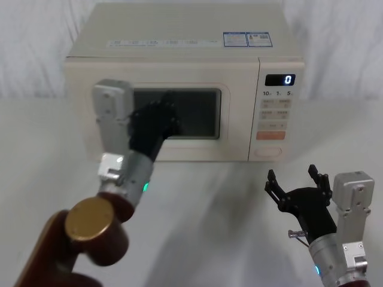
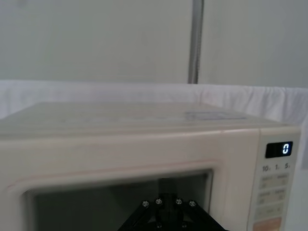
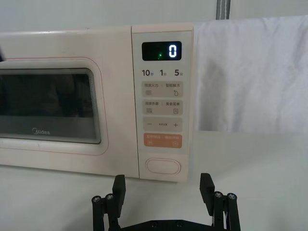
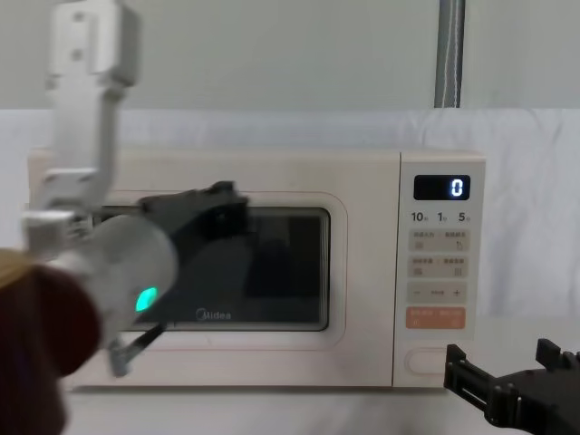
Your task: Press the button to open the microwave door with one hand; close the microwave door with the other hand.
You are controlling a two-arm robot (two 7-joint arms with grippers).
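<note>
White cloth backdrop behind microwave door (image 1: 173, 119), shut, left gripper (image 1: 157, 119) in front of its glass, can't tell its fingers, right wrist view catches the button (image 3: 163, 166) under the keypad, right gripper (image 3: 163, 185) spread wide just short of it, chest view shows both

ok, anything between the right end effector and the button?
Nothing: in the right wrist view, bare white table separates the open right end effector from the button.
</note>
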